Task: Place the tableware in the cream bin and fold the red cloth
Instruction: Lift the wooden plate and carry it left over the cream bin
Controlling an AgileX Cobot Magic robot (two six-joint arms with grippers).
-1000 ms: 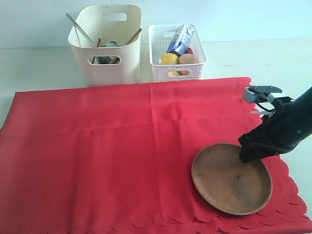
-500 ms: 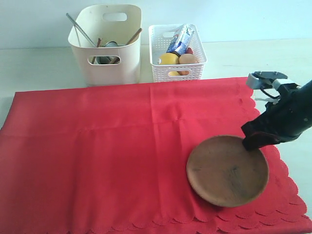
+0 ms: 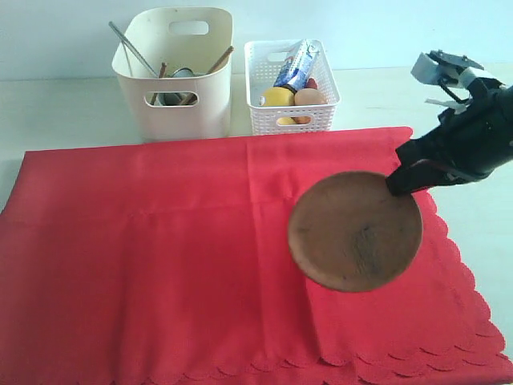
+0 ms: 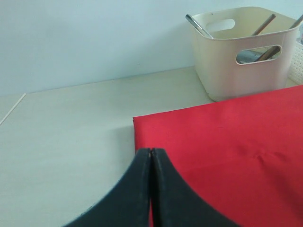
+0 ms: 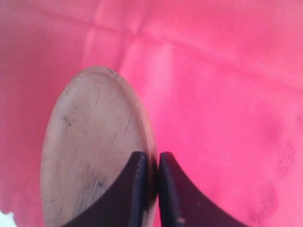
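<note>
As it hangs tilted, the round brown plate (image 3: 355, 233) shows dark scuffs

one red cloth (image 3: 160, 241) spread out, and one wooden plate (image 3: 353, 233), just the one. at the back, one cream tub (image 3: 180, 112) and one white basket (image 3: 292, 116). in the basket i count one carton (image 3: 295, 64), one lemon (image 3: 277, 97), one egg (image 3: 307, 97). in the tub, one silver knife (image 3: 128, 44) and at least two wooden handles (image 3: 220, 58); anything deeper is hidden.
</note>
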